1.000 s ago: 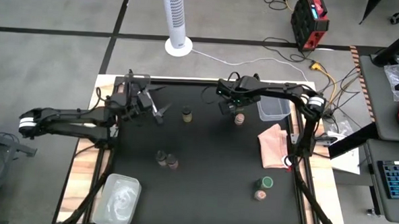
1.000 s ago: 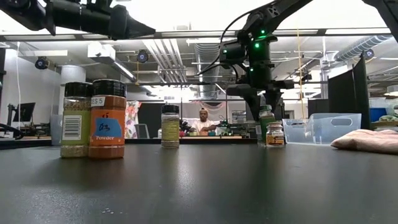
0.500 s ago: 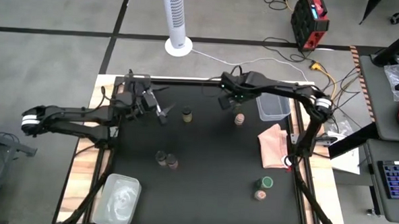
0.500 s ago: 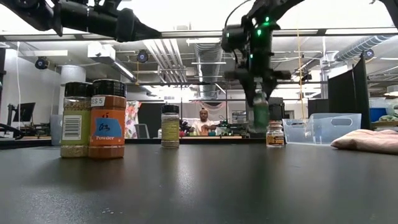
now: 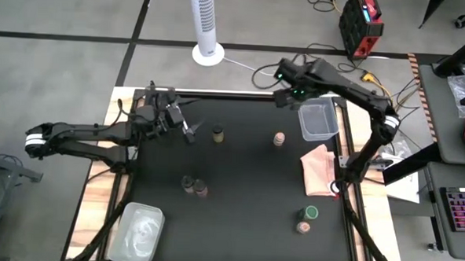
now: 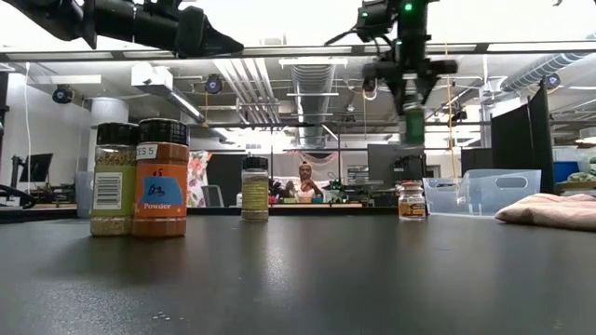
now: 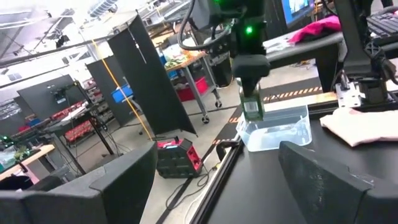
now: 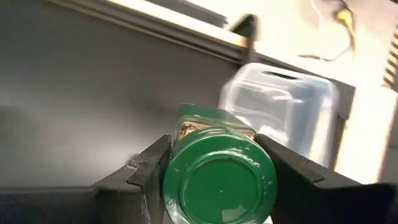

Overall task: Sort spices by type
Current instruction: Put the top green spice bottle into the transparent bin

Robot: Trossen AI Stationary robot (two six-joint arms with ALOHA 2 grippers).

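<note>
Carry step: right gripper (image 8: 217, 180) clamps a green-lidded jar (image 8: 219, 180) between its fingers, aloft; lowering into the clear tub likely follows. Left gripper (image 5: 187, 129) open, empty.

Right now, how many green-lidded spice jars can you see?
2. One green-lidded jar is clamped in the right gripper, raised near the clear tub; the second green-lidded jar stands on the mat beside a brown-topped jar. None seems hidden.

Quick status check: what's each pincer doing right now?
Left pincer: open, empty, hovering over the mat's far-left area.
Right pincer: closed on a green-lidded spice jar, raised near the clear tub.
</note>
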